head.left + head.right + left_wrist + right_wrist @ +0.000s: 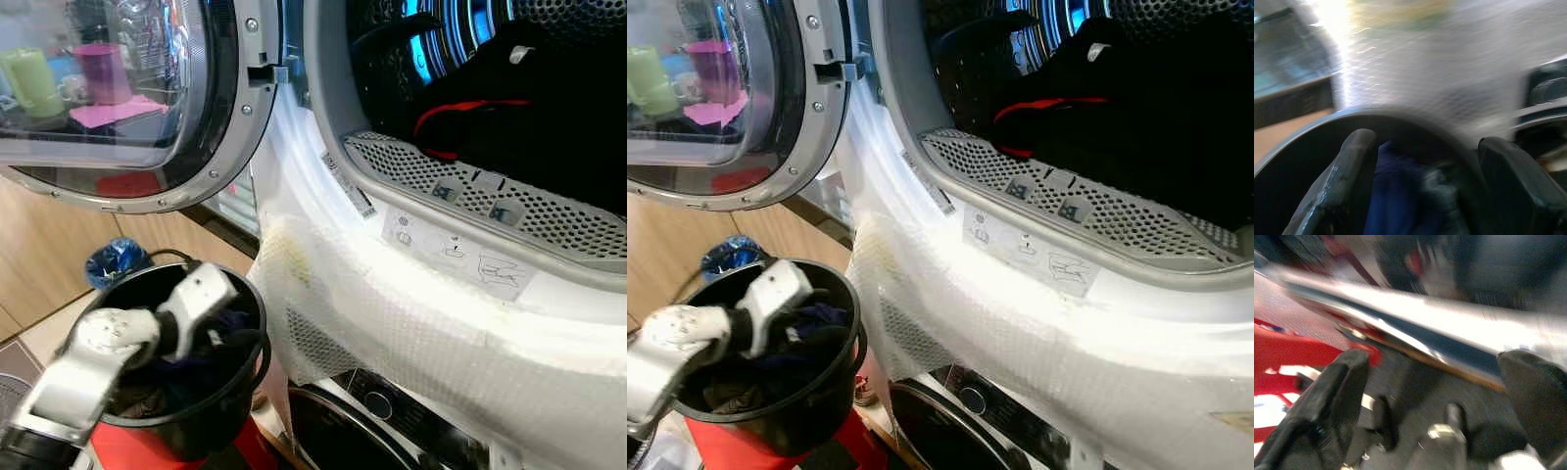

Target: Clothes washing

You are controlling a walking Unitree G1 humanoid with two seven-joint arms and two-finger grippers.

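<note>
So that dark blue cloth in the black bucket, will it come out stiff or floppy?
Probably floppy: the dark blue cloth lies crumpled in the black bucket. It likely drapes and trails off the left gripper, whose fingers are spread around it. It may drag neighbouring clothes along.

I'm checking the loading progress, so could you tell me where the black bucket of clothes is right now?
In the left eye view the black bucket sits low on the robot's left, below the open door and beside the washer's white front, with the left gripper reaching inside.

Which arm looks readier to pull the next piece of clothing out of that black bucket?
The left. Its claw is already down inside the black bucket, fingers open around the dark blue clothes. The right claw hangs low near the floor, away from the bucket.
</note>
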